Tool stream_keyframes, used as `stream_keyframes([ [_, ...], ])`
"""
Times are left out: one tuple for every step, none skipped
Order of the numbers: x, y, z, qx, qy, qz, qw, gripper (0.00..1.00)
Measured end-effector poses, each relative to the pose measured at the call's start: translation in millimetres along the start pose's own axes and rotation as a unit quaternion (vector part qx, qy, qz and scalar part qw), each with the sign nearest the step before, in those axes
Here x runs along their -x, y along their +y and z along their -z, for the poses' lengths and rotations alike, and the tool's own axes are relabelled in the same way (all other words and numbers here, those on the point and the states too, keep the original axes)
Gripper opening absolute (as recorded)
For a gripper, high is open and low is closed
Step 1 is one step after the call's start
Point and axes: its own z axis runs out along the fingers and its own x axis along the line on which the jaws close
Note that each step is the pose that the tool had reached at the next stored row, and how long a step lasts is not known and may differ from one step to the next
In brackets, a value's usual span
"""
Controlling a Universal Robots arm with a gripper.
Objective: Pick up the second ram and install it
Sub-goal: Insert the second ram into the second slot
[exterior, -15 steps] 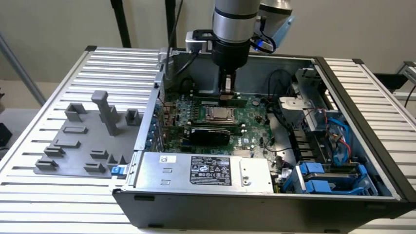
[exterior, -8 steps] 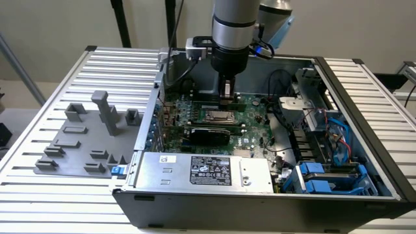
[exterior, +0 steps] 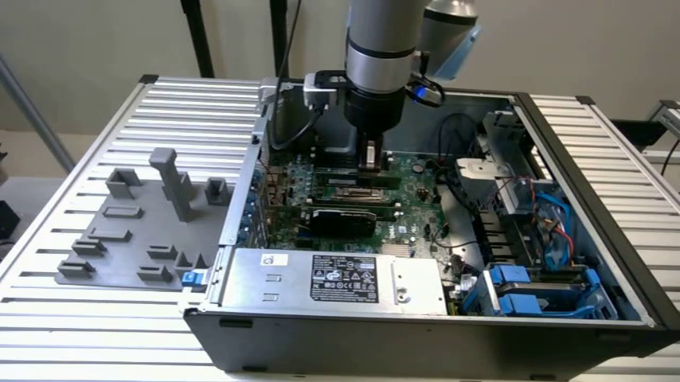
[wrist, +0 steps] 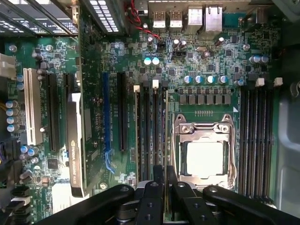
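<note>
The end effector (wrist: 165,185) hangs low inside the open computer case (exterior: 595,207), over the motherboard (exterior: 409,187). Its fingers stand narrow, nearly together, and appear to pinch the second ram (exterior: 369,159). In the exterior view the ram shows as a thin strip held on edge below the black fingers, just above the board. In the wrist view the fingertips line up with the bank of black memory slots (wrist: 152,131), which lies between the CPU socket (wrist: 205,157) and the Nvidia graphics card (wrist: 75,140). I cannot tell whether the stick's lower edge already touches a slot or hovers just above it.

The main risk, as I judge it, is misalignment. The slots sit tightly side by side, so a small sideways offset could land the stick on the ridge between two slots. A downward push would then bend the stick or stress the board. If the stick is tilted along its length, one end would seat first and jam. The white latches (wrist: 155,84) at the slot ends must be open, and whether they are is not clear. A closed latch would block the edge. The grip covers only a short stretch of a thin board, so the stick could slip or pivot between the fingers under pressure. The CPU socket's metal frame lies just beside the slots, and a drifting finger could strike it.
</note>
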Motion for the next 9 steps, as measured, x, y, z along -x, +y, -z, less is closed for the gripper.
stream_keyframes([
  [-0.1,0.0,-1.9,0.0,0.0,0.0,1.0,0.14],
  [-0.2,0.0,-3.7,0.0,-0.0001,0.0,1.0,0.14],
  [-0.3,0.0,-5.5,0.0,-0.0001,0.0,1.0,0.14],
  [-0.5,0.1,-7.3,0.0,-0.0001,0.0,1.0,0.14],
  [-0.6,0.1,-9.1,0.0,0.0,0.0,1.0,0.14],
  [-0.8,0.2,-11.0,-0.0001,-0.0001,0.0,1.0,0.14],
  [-0.9,0.3,-12.8,0.0,-0.0001,0.0,1.0,0.14],
  [-1.1,0.6,-14.6,-0.0001,-0.0001,0.0,1.0,0.14],
  [-1.3,1.1,-16.3,0.0,-0.0001,0.0,1.0,0.14],
])
